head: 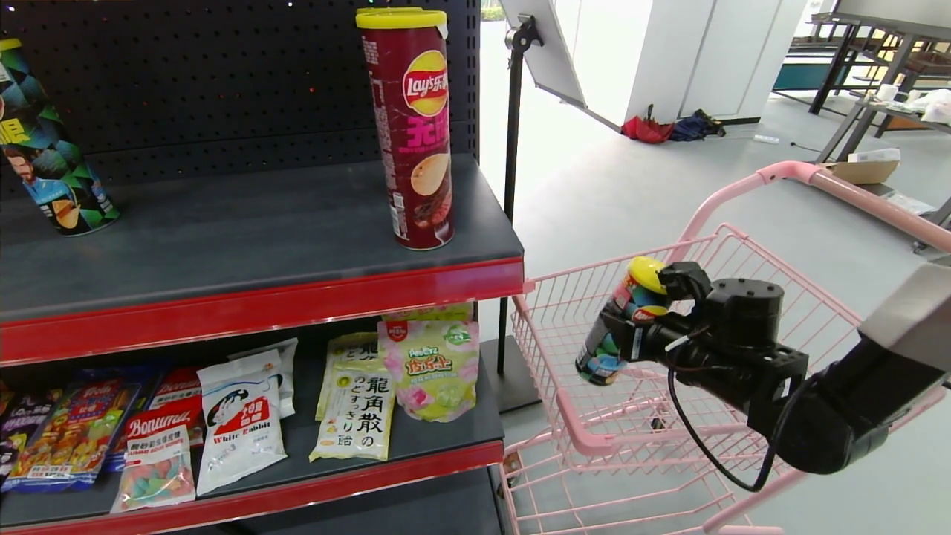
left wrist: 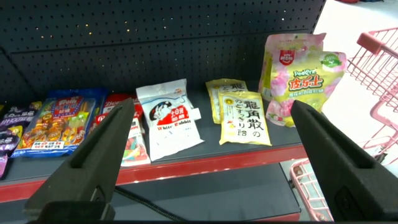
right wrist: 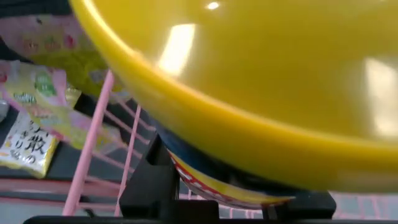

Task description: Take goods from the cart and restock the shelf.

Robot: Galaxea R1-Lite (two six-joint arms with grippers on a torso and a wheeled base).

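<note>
Right gripper [head: 639, 316] is clamped round the chip can [head: 600, 357], round the middle of the body some way below its yellow lid [right wrist: 249, 74], and the can hangs tilted above the basket of the pink cart [head: 787, 172], clear of the wires. That looks like a light, stiff cardboard tube with a slick printed skin, so a grip round the middle of the barrel seems safer than near the lid, which could pop off, and a hard squeeze might dent it. Over on the top shelf [head: 260, 215] a tall maroon chip tube [head: 414, 134] stands at the near right corner, with a dark can [head: 52, 163] far to the left and bare board between. In the way, I'd say: the cart rim, the black stand pole [head: 510, 186] beside the shelf, and that tall tube, easily toppled. Left gripper [left wrist: 210, 104] is spread wide, carrying nothing, facing the snack bags [head: 356, 401] on the lower shelf.
</note>
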